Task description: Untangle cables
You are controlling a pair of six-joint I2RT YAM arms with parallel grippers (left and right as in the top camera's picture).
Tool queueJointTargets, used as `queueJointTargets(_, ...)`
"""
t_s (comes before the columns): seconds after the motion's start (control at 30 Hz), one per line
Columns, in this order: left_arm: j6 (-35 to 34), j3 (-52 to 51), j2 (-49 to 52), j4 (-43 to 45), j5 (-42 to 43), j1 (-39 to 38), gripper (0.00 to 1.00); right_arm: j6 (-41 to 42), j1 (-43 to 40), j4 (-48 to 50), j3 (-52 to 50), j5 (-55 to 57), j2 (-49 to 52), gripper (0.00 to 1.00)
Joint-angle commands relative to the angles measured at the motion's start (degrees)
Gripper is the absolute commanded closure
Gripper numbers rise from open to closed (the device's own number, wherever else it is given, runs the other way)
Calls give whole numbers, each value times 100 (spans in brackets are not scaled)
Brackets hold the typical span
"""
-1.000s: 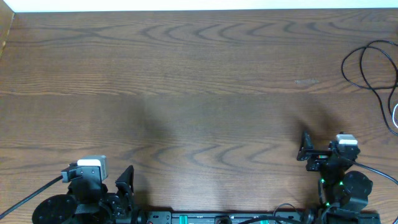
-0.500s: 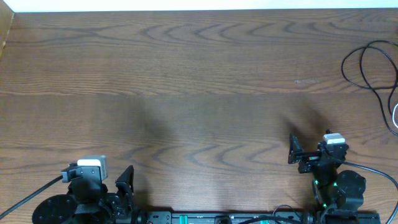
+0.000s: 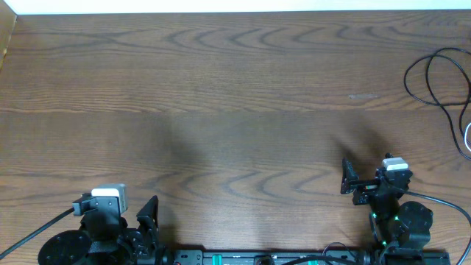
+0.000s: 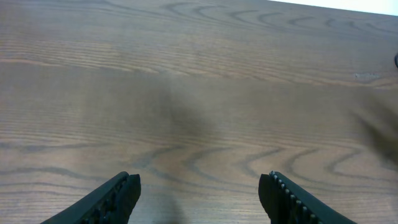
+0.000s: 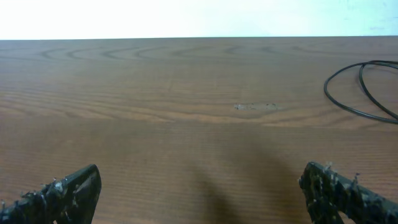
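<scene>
The cables lie at the table's far right edge. A black cable [image 3: 407, 76] loops there, and a short bit of white cable [image 3: 467, 138] shows at the frame edge below it. The rest of them is out of view. The black loop also shows at the right of the right wrist view [image 5: 327, 91]. My right gripper [image 3: 364, 180] is open and empty at the front right, well short of the cables; its fingers are spread wide over bare wood [image 5: 199, 183]. My left gripper [image 3: 136, 217] is open and empty at the front left [image 4: 199, 190].
The wooden table [image 3: 235, 110] runs to a pale far edge at the top of the overhead view. Both arm bases and their thick black wires sit along the front edge.
My right gripper moved a little to the left a second ago, then held still. The left arm and the cables have not moved.
</scene>
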Motion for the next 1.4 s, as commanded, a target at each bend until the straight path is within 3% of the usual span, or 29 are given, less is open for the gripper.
queueJointTargets(0.0, 76, 70, -7, 0, -72, 24, 33, 55, 55, 9, -26, 42, -31, 1)
queueJointTargets(0.83, 332, 13, -7, 232, -48, 24, 33, 55, 55, 9, -28, 42, -31, 1)
queueJointTargets(1.23, 422, -1154, -7, 1786, -4, 24, 33, 55, 55, 9, -28, 42, -31, 1)
queueJointTargets(1.37, 422, -1725, -7, 2546, 468, 24, 33, 55, 55, 9, -28, 42, -31, 1)
